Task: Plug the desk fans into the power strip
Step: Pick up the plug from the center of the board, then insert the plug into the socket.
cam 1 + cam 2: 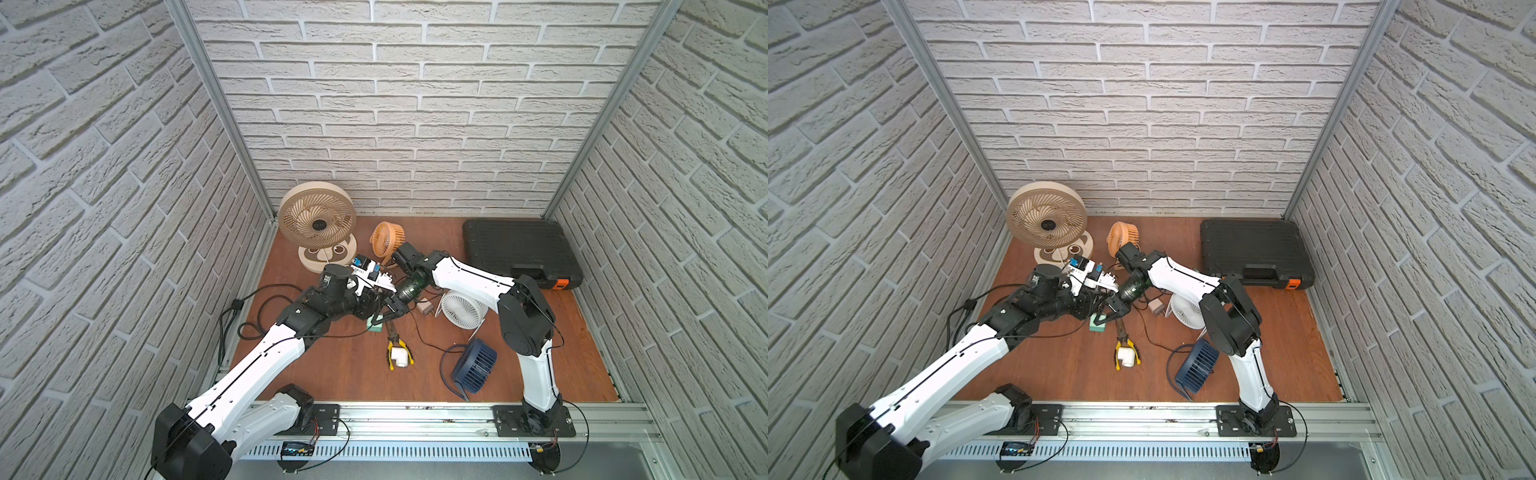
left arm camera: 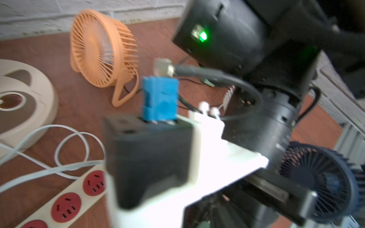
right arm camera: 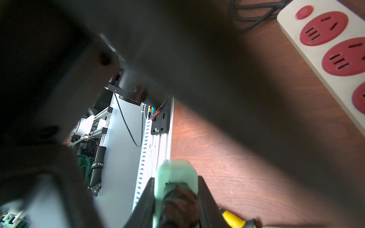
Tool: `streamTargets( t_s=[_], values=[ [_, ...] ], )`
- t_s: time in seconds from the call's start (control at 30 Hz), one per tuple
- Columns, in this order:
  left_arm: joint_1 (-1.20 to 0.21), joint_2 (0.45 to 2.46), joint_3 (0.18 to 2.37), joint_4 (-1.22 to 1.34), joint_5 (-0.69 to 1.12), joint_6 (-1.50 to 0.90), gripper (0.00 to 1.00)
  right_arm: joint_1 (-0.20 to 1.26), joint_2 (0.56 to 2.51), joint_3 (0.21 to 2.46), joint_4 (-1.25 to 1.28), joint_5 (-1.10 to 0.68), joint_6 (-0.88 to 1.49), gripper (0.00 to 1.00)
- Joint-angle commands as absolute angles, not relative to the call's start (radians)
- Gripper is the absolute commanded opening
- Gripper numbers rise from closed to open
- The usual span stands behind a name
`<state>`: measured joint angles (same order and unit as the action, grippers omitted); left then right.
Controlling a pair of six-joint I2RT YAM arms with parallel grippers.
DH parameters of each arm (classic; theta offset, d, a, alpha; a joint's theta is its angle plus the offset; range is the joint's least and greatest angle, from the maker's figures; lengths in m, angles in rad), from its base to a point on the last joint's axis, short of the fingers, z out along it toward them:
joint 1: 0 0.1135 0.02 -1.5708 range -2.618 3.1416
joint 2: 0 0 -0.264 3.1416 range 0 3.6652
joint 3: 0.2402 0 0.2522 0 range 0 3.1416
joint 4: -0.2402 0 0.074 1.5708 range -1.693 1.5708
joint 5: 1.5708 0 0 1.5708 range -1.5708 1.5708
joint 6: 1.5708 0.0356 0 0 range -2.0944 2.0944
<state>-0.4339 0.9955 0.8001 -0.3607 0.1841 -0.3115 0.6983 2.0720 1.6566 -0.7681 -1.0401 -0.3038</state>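
Top views: right fingers [image 1: 390, 315] are at the green plug [image 1: 375, 329], low over the bench [image 1: 332, 374]. The left fingers are buried under the crossed wrists, so we cannot tell their state. Left wrist: power strip [image 2: 65, 199] lies on the bench close by, sockets up. Right wrist: fingers clenched on the plug's two sides, strip near. We judge: carry across, square the plug over a socket, press straight down.

White cable [image 2: 83, 164] loops crowd the power strip [image 2: 80, 194].

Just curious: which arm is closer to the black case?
Right. The right arm stretches just in front of the black case; the left arm is well away, near the cream fan.
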Motion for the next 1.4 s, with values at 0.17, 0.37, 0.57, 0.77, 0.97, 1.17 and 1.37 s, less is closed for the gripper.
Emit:
streamTargets(
  t_s=[0.17,0.37,0.57,0.77,0.97,1.17,1.37],
  values=[
    [-0.209,0.820,0.818,-0.510,0.078,-0.545,0.98,0.743,2.085,1.729,-0.648,-0.820,-0.401,0.03],
    [0.055,0.761,0.743,-0.551,0.160,-0.611,0.96,0.774,2.144,1.825,-0.662,-0.678,-0.537,0.03],
    [0.161,0.857,0.689,-0.457,0.232,-0.644,0.95,0.799,2.258,2.004,-0.761,-0.613,-0.701,0.03],
    [0.171,0.997,0.683,-0.365,0.244,-0.644,0.94,0.809,2.332,2.074,-0.753,-0.550,-0.823,0.03],
    [0.178,1.102,0.685,-0.304,0.248,-0.637,0.92,0.810,2.373,2.098,-0.693,-0.476,-0.857,0.03],
    [0.180,1.143,0.688,-0.275,0.259,-0.631,0.91,0.795,2.393,2.124,-0.652,-0.476,-0.834,0.03],
    [0.177,1.212,0.734,-0.277,0.270,-0.609,0.88,0.780,2.362,2.116,-0.614,-0.536,-0.810,0.03]
  ],
)
